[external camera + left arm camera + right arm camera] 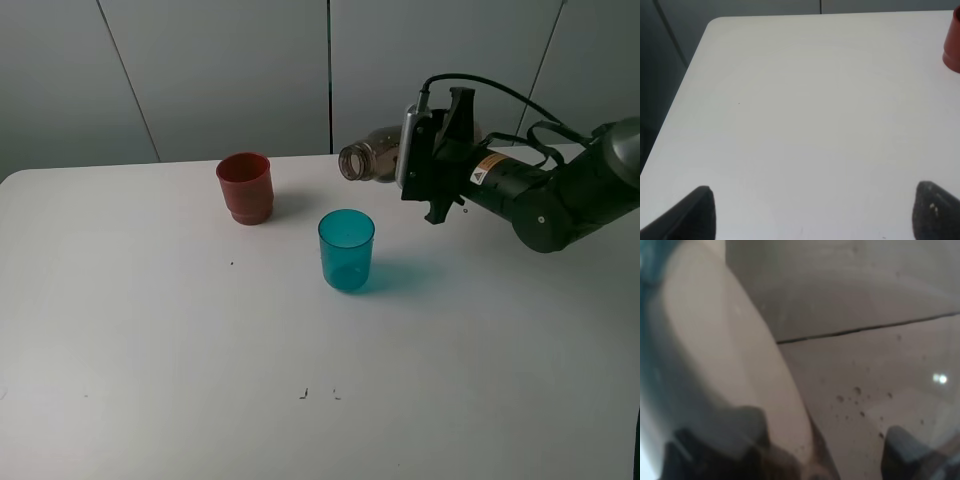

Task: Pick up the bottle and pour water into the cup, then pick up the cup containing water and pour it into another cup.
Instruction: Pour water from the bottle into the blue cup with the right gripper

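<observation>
While pouring from the bottle (372, 160), keep the mouth right over the cup (346, 250).
Held aloft near-horizontal above the teal cup, clenched at the body by the right gripper (432, 160); smoky, translucent, narrow-necked, no stream visible. Tip slowly, well clear of another cup (245, 187). Left gripper (817, 212) spread wide, grasping nothing.
</observation>
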